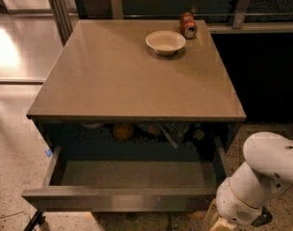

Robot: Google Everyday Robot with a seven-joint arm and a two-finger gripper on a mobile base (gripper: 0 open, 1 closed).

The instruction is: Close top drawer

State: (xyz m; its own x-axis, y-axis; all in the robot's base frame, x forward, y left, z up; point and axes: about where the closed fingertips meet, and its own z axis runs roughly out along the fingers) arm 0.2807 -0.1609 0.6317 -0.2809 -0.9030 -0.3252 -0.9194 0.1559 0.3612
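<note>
While the top drawer (122, 198) stands pulled well out from under the desk (122, 85), its long axis runs left to right across the view and its plain front faces the camera. At the desk's far edge sit a pale bowl (166, 41) and, just beside it, a red can (188, 25). A white arm (262, 177) sits near the drawer's right front corner. The hand lies out of sight past the bottom edge, so its state cannot be told.

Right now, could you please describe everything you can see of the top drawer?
The top drawer is dark grey, wide and shallow, with a plain handle-less front. It is pulled far out beneath the tan tabletop. The white arm sits by its right front corner; the tool is out of view.
</note>
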